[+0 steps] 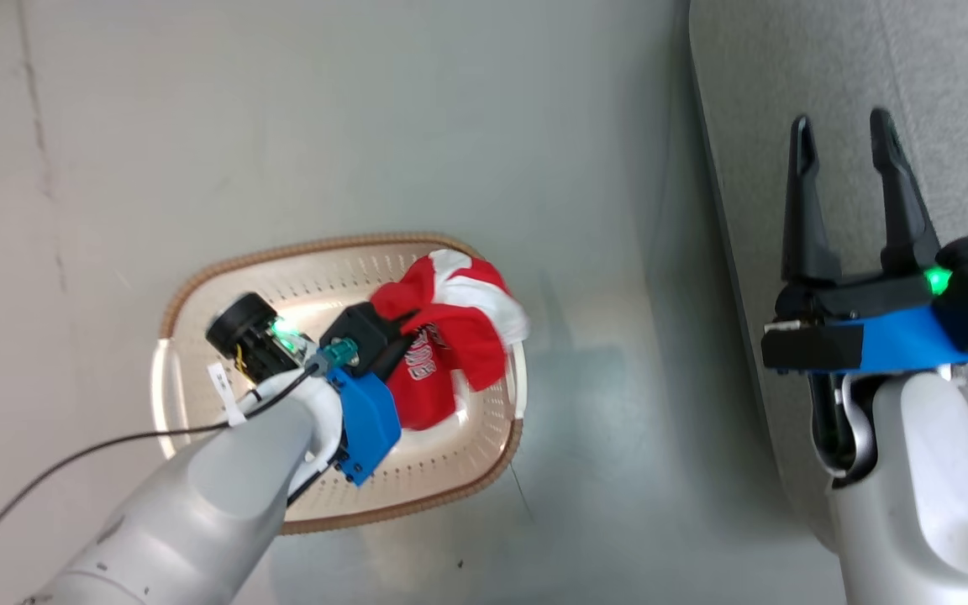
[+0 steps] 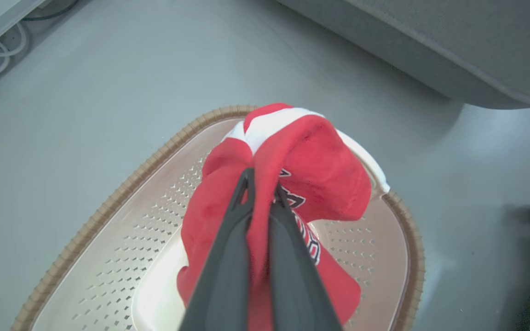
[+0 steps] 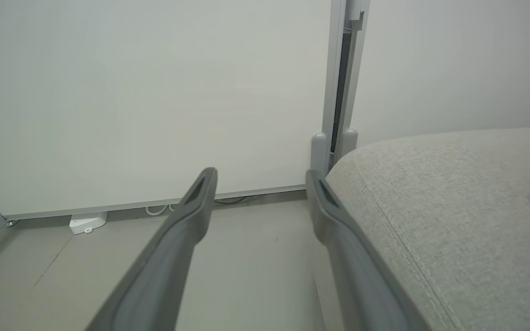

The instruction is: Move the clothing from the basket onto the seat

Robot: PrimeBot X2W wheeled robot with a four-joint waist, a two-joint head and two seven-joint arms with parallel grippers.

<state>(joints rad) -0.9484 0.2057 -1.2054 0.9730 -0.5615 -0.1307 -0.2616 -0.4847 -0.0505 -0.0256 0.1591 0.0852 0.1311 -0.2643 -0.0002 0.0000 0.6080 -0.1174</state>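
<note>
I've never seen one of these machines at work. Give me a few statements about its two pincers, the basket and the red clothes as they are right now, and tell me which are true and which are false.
1. The left pincer is shut on the clothing. True.
2. The right pincer is holding clothing too. False: it stands open and empty, near the edge of the seat.
3. The basket stands on the seat. False: it stands on the grey floor, beside the seat.
4. The clothing is red with white trim. True.
</note>
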